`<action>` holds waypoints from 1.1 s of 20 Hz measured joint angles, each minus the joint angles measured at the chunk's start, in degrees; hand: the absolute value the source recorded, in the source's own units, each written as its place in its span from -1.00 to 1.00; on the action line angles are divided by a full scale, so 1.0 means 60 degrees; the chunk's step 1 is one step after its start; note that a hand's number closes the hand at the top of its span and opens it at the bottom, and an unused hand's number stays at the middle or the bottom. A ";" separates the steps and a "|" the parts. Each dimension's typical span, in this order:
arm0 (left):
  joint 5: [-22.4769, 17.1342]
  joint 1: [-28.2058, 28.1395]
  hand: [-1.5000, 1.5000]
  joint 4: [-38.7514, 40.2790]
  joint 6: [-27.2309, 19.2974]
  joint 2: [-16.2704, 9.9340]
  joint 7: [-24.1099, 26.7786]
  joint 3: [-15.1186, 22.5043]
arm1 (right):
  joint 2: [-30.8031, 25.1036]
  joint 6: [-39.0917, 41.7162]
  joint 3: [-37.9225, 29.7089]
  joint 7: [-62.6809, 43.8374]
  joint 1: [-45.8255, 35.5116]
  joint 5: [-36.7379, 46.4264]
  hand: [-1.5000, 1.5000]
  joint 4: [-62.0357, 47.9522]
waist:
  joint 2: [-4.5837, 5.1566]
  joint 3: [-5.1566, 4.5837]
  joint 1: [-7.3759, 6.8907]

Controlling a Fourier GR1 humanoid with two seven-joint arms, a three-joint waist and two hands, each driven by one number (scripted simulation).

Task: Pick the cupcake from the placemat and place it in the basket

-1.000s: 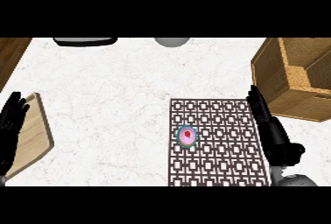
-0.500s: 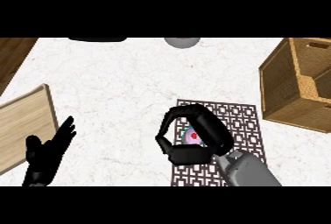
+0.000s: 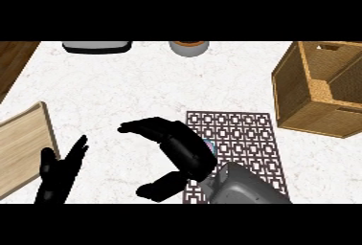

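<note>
We find the right robot hand over the left edge of the placemat, fingers and thumb curled into an arc, covering the cupcake (only a sliver of it shows at the hand's right side); we cannot tell whether it is gripped. The left robot hand rests open near the wooden board. The basket stands on the counter just beyond the placemat.

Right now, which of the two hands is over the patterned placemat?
The right hand: it curls over the placemat's left edge, where a bit of the cupcake peeks out. The left hand rests open by the wooden board.
</note>
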State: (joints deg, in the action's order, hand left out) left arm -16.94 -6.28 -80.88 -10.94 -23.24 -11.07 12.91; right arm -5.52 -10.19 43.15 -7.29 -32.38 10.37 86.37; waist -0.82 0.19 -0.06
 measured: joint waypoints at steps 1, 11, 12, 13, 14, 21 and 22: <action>-0.0005 -0.0047 0.00 -0.0005 -0.0017 -0.0001 -0.0008 -0.0021 | -0.0250 0.0028 -0.0048 -0.0447 -0.0324 0.0383 -1.00 0.0037 | -0.0024 -0.0003 0.0052; 0.0042 -0.0267 0.00 -0.0049 -0.0004 0.0052 0.0128 -0.0127 | -0.2987 0.3948 -0.1453 -0.4261 -0.3401 0.0181 -1.00 0.1771 | -0.0037 0.0012 0.0217; 0.0029 -0.0226 0.00 -0.0039 -0.0005 0.0061 0.0052 -0.0136 | -0.3239 0.4510 -0.1623 -0.4497 -0.3624 -0.0168 -1.00 0.1883 | -0.0027 0.0013 0.0227; 0.0058 -0.0223 0.00 -0.0085 -0.0048 0.0085 0.0010 -0.0116 | -0.3474 0.5082 -0.1824 -0.4759 -0.3877 -0.0580 -1.00 0.1954 | -0.0026 0.0011 0.0224; 0.0032 -0.0199 0.00 -0.0049 -0.0001 0.0089 0.0009 -0.0135 | -0.3663 0.5613 -0.1963 -0.5009 -0.4056 -0.0982 -1.00 0.1971 | -0.0018 0.0011 0.0223; 0.0145 -0.0163 0.00 -0.0087 0.0008 0.0138 -0.0053 -0.0184 | -0.4755 0.8309 -0.2665 -0.6471 -0.4851 -0.3368 -1.00 0.2023 | 0.0029 0.0012 0.0128; 0.0150 -0.0174 0.00 -0.0059 0.0067 0.0141 0.0000 -0.0202 | -0.4845 0.8421 -0.2735 -0.6639 -0.4883 -0.3668 -1.00 0.2159 | 0.0028 0.0015 0.0131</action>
State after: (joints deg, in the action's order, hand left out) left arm -16.04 -7.33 -81.23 -10.53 -22.39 -11.07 11.70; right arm -34.59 40.34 26.74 -47.13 -61.68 -11.64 99.33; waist -0.66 0.28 0.73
